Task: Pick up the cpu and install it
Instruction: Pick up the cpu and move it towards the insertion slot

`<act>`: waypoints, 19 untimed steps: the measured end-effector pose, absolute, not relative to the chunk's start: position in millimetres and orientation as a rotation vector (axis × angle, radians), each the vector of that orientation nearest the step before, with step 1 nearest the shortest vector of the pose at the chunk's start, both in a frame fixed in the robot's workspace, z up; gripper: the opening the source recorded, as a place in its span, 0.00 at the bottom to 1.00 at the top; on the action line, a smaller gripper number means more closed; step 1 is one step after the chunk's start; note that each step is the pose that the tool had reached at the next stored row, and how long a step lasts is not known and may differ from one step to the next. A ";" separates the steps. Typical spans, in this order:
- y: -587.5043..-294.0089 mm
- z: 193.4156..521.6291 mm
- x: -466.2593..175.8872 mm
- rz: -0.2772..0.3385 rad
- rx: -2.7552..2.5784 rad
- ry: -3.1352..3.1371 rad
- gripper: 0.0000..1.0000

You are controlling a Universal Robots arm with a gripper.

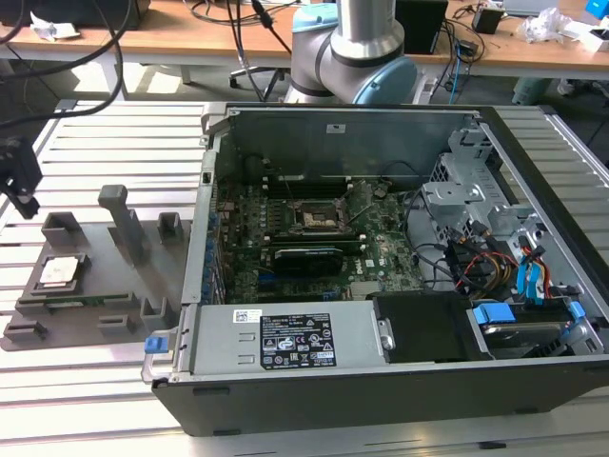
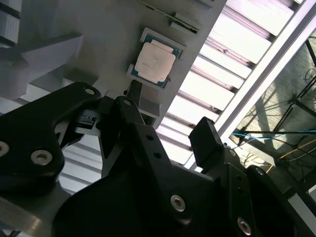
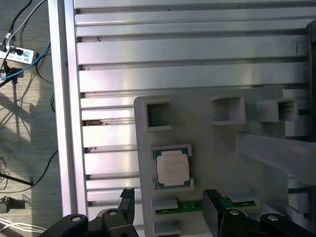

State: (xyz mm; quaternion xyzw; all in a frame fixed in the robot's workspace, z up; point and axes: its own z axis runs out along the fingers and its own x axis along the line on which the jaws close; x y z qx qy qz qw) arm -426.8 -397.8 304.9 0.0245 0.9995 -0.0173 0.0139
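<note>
The cpu (image 1: 59, 272), a small square chip with a pale metal top, lies flat in a recess of a grey holder plate (image 1: 105, 286) on the exterior view's left. Both wrist views look down on the cpu (image 2: 155, 60) (image 3: 173, 168) in its pocket. My black gripper (image 1: 25, 202) hangs above the slatted table, a little beyond the plate's far-left corner. It is open, and nothing sits between the fingers (image 2: 132, 94) (image 3: 211, 200). The cpu lies apart from the gripper (image 2: 170, 118) (image 3: 169, 203), untouched.
An open computer case (image 1: 273, 306) fills the exterior view's right, with the motherboard socket (image 1: 319, 215) and a long black card (image 1: 306, 257) inside. The holder plate carries upright posts (image 1: 122, 221), small pockets and a green strip (image 3: 190, 206). Desks and cables stand behind.
</note>
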 end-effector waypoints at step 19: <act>-397.8 287.8 -426.8 -0.054 0.076 3.113 0.66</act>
